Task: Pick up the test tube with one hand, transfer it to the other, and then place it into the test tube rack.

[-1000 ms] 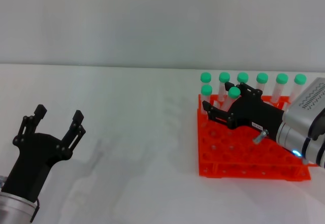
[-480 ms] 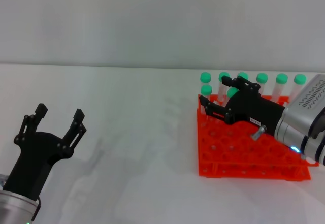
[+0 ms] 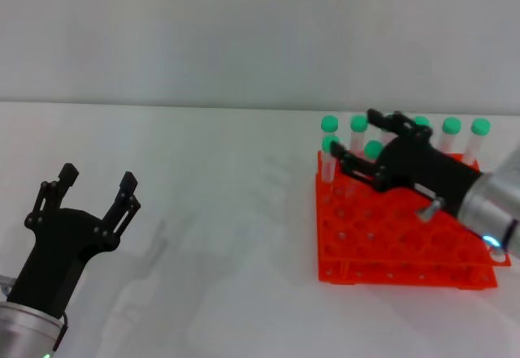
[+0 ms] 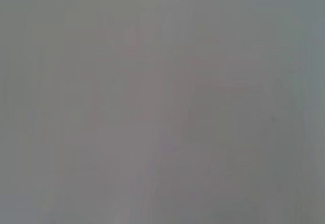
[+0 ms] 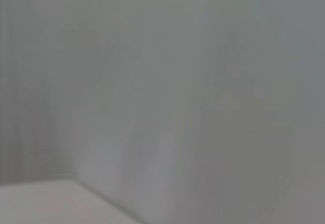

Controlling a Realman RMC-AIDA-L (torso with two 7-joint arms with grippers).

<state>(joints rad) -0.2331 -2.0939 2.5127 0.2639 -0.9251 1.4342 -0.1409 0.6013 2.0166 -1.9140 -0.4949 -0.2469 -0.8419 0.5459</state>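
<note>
The orange-red test tube rack [image 3: 382, 248] stands on the white table at the right. Several green-capped test tubes stand upright along its far side. Two more test tubes stand in the second row. My right gripper [image 3: 355, 137], black with a blue light on its arm, hovers over the far left part of the rack. It is open, with its fingers spread on either side of one of those tubes and not gripping it. My left gripper [image 3: 93, 189] is open and empty above the table at the front left. The left wrist view shows only blank grey, the right one also a corner of the white table.
A second-row tube [image 3: 330, 144] stands at the rack's far left corner, close to my right gripper's lower finger. The white table [image 3: 219, 212] stretches between the two arms. A grey wall rises behind the table.
My right gripper has lifted and tilted up over the rack's far left part. The tube between its fingers has stayed standing in the rack. The left arm has barely moved.
</note>
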